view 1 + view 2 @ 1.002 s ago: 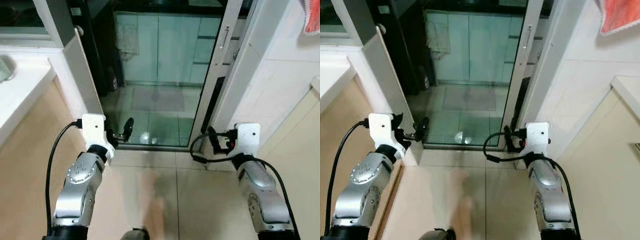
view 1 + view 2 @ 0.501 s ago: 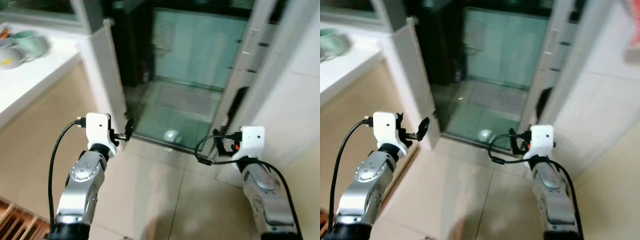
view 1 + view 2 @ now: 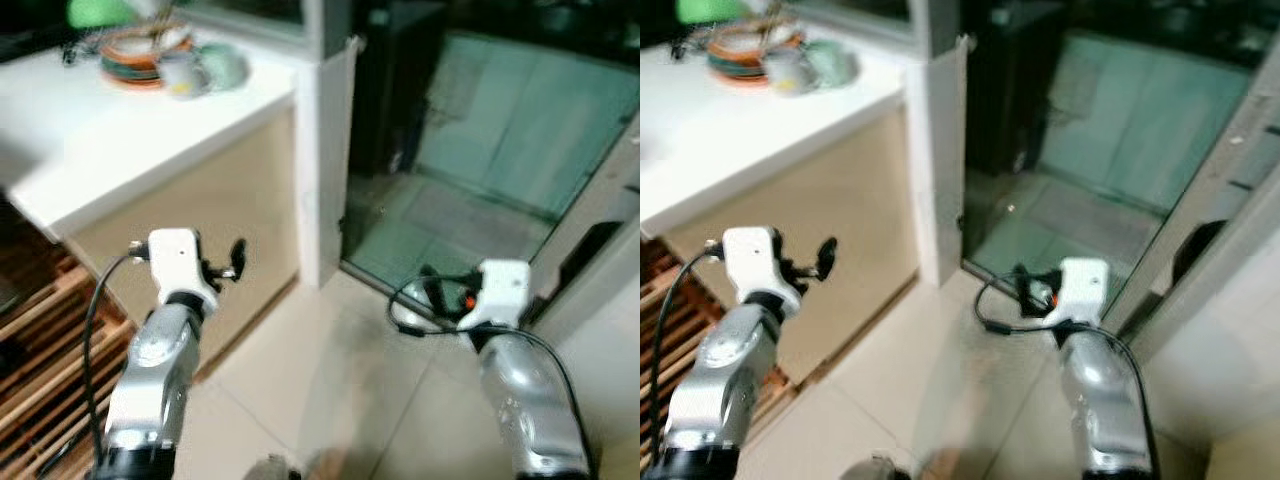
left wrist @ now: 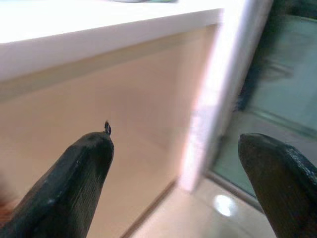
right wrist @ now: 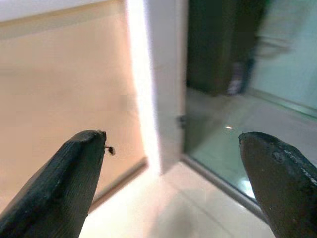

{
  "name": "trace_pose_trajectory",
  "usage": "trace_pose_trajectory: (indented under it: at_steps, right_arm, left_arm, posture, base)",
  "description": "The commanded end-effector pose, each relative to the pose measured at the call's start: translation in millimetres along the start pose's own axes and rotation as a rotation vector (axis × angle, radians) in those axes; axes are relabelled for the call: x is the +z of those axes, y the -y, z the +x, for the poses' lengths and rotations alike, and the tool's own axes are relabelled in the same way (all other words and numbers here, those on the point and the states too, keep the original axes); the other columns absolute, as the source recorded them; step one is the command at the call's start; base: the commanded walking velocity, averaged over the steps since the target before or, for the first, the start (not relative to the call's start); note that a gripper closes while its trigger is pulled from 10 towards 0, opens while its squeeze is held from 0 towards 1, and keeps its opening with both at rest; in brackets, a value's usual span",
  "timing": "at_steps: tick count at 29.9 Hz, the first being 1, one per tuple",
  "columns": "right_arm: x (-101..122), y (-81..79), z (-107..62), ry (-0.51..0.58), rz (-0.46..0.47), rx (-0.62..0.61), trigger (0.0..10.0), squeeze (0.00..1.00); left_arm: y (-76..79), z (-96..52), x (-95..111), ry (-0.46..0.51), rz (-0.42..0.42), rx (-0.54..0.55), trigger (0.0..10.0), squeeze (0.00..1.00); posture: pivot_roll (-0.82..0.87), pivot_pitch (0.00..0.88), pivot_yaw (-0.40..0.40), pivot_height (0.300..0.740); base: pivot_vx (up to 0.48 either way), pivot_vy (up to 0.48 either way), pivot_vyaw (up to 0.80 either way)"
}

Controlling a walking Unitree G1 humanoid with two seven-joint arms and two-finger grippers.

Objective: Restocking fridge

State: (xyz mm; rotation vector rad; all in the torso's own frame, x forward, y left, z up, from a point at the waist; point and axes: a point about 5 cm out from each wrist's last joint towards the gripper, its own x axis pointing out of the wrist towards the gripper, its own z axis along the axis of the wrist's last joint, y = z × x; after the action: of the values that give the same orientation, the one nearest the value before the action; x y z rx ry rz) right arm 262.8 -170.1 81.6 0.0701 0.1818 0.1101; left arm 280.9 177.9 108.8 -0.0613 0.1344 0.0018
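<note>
- We judge this a walking or turning step: both of our arms are held out in front, nothing carried, and the head views are blurred.
- Our left gripper (image 4: 173,183) has its fingers spread wide with nothing between them; past the gap lie the beige cabinet (image 4: 99,109) front and the white counter (image 3: 150,140) edge above it.
- Our right gripper (image 5: 171,183) is likewise released and bare; beyond its gap stand a white post (image 5: 161,74) and the glass door (image 3: 500,130), with pale floor (image 5: 163,213) beneath.
- The fridge, the task's thing, is nowhere we can pick out with certainty, so we cannot place it relative to either pair of jaws.
- To do this well, we would finish the turn before reaching, keep both arms tucked clear of the cabinet and post, and let the view settle so the goods can be found.
- Bowls (image 3: 150,60) sit on the counter, far ahead of the left jaws.
- We can read no brand, label or writing; everything is too blurred.
</note>
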Motion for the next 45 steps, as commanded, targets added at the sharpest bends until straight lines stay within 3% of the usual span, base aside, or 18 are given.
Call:
trace_pose_trajectory:
  at_steps: [1, 4, 16, 18, 19, 20, 21, 24, 32, 45]
  right_arm:
    - [1, 5.1, -2.0, 0.0, -0.019, -0.01, 10.0, 0.18]
    - [0, 6.8, -2.1, -0.004, -0.028, -0.01, 10.0, 0.22]
    - [-3, 1.9, 1.6, 0.008, -0.027, 0.017, 10.0, 0.28]
    - [-6, -0.6, 1.9, -0.008, -0.057, 0.02, 10.0, 0.23]
    - [-8, -2.6, 1.8, -0.019, -0.069, 0.026, 10.0, 0.09]
    - [-9, -4.0, 1.9, -0.027, -0.076, 0.03, 10.0, 0.09]
    - [-10, -4.6, 1.9, -0.026, -0.085, 0.029, 10.0, 0.0]
    - [-12, -4.8, 0.4, -0.024, -0.099, 0.025, 10.0, 0.0]
    - [-16, -2.6, -2.1, -0.025, -0.098, 0.011, 10.0, 0.0]
    - [-13, 3.0, -0.1, -0.001, -0.094, -0.011, 10.0, 0.0]
  left_arm:
    - [4.2, -0.3, -2, -0.015, 0.008, -0.001, 10.0, 0.0]
    - [3.2, -1.4, -2, -0.01, 0.056, 0.004, 10.0, 0.0]
    - [5.9, 1.1, 11, 0.055, 0.074, -0.03, 10.0, 0.0]
    - [5.9, 2.8, 13, 0.057, 0.062, -0.039, 10.0, 0.0]
    - [6.4, 3.7, 14, 0.059, 0.076, -0.044, 10.0, 0.0]
    - [6.6, 4.3, 14, 0.06, 0.087, -0.048, 10.0, 0.0]
    - [6.5, 4.8, 15, 0.066, 0.116, -0.041, 10.0, 0.0]
    - [7.2, 7.8, 13, 0.045, 0.127, -0.039, 10.0, 0.0]
    - [10.4, 6.9, 12, 0.043, 0.025, -0.078, 10.0, 0.0]
    - [5.9, 11.9, 6, 0.003, -0.002, -0.052, 10.0, 0.0]
  posture:
    - [-0.03, 0.0, 0.037, 0.74]
    - [-0.03, 0.0, 0.035, 0.74]
    - [-0.02, 0.0, 0.044, 0.74]
    - [-0.02, 0.0, 0.046, 0.74]
    - [-0.02, 0.0, 0.048, 0.74]
    - [-0.02, 0.0, 0.049, 0.74]
    - [-0.02, 0.0, 0.05, 0.74]
    - [-0.02, 0.0, 0.052, 0.74]
    - [-0.03, 0.0, 0.059, 0.74]
    - [-0.03, 0.0, 0.058, 0.74]
  base:
    - [-0.382, 0.292, 0.64]
    - [-0.399, 0.273, 0.64]
    - [-0.1, 0.068, 0.63]
    - [0.0, 0.0, 0.67]
    - [0.0, 0.0, 0.0]
    - [0.0, 0.0, 0.0]
    - [0.0, 0.0, 0.0]
    - [0.0, 0.0, 0.0]
    - [0.225, 0.03, 0.0]
    - [0.097, 0.434, 0.0]
